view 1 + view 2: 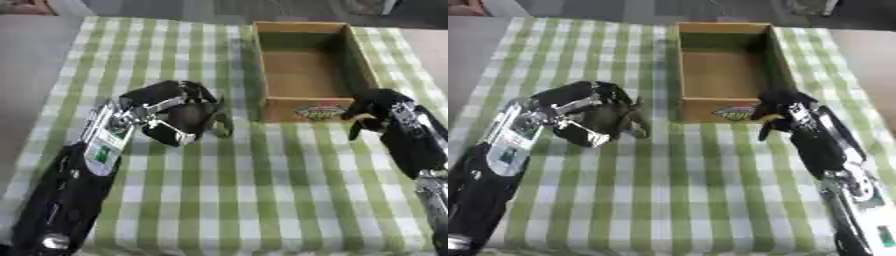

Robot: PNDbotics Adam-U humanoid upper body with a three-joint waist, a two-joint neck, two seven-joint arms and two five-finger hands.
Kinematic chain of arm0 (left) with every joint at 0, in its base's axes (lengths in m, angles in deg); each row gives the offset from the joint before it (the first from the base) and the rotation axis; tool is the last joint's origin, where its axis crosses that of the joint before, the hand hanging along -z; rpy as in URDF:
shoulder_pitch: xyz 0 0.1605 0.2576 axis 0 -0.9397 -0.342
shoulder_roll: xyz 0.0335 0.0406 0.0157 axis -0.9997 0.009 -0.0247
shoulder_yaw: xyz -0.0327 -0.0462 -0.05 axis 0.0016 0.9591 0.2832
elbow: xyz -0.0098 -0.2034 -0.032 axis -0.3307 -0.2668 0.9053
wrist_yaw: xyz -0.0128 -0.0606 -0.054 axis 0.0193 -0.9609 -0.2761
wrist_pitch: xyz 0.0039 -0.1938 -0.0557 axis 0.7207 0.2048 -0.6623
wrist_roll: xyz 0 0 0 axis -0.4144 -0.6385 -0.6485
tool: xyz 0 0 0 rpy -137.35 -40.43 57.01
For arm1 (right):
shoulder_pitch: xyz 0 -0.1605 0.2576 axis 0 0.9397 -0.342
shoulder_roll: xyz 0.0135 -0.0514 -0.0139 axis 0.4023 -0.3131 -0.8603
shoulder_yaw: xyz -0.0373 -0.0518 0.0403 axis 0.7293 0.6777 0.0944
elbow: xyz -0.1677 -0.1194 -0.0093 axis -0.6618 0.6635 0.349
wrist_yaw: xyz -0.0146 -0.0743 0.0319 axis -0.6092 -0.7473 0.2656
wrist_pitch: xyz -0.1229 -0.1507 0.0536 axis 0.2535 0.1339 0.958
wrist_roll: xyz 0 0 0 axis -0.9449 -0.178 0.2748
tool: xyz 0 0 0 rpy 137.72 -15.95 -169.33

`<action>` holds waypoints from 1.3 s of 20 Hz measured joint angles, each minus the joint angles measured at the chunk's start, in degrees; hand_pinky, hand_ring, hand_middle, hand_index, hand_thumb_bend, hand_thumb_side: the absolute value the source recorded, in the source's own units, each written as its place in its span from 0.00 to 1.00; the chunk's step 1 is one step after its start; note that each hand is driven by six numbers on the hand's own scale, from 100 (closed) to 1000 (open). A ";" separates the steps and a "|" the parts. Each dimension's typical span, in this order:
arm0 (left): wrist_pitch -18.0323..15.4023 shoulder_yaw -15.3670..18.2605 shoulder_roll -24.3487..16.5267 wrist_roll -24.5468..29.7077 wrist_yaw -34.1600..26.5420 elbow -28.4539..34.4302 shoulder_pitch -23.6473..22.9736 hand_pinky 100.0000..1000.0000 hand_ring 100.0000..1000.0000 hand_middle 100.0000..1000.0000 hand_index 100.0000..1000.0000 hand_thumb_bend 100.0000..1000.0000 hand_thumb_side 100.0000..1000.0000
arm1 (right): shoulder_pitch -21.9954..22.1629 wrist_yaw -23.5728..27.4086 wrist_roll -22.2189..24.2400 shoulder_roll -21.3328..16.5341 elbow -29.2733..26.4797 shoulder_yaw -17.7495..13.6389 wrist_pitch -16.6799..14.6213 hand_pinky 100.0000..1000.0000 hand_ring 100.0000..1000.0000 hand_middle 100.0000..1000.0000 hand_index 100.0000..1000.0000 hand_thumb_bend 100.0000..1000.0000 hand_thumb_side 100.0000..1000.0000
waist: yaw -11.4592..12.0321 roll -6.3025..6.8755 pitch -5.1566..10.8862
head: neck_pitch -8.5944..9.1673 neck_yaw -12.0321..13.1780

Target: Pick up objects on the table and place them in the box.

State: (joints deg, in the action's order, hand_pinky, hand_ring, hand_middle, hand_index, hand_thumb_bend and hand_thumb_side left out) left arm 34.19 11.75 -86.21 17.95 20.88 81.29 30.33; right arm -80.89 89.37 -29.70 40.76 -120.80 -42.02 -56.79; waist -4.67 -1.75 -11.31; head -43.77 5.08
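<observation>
Nearest the camera, the robot's two black and silver arms come in from the lower corners over the worktop (262,200), which is covered by a green and white checked cloth. Both arms are cut off by the lower edge of the views.

The left hand (179,112) lies to the left of the middle of the cloth, its fingers curled inward around a dark rounded thing (194,119). That thing is almost the same shade as the hand, so its outline is hard to separate from the fingers, and its shape and material cannot be made out. A thin dark part pokes out toward the right and reaches down to the cloth. Whether the fingers truly close on it or only cup over it cannot be told.

The right hand (776,107) sits just in front of the near right corner of the box, held well above the table and clear of the front wall. Its fingers bend downward, with a small pale yellowish patch showing under them; whether it holds anything cannot be told.

Farther back stands the open brown cardboard box (271,65), rectangular, with a coloured label (320,111) on its near wall. Its visible floor is bare cardboard.
</observation>
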 measured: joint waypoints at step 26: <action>-1.50 -0.09 0.36 -1.56 5.59 -1.85 -0.88 0.34 0.33 0.42 0.62 0.00 0.10 | 0.02 -0.02 0.03 0.00 0.35 0.00 0.03 0.32 0.57 0.51 0.67 0.00 0.72 | 0.01 0.56 0.33 | 0.00 -0.27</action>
State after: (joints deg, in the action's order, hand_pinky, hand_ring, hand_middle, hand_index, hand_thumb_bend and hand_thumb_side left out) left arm 32.69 11.66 -85.85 16.40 26.47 79.44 29.45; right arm -80.87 89.35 -29.68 40.76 -120.46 -42.02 -56.76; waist -4.67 -1.19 -10.98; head -43.77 4.80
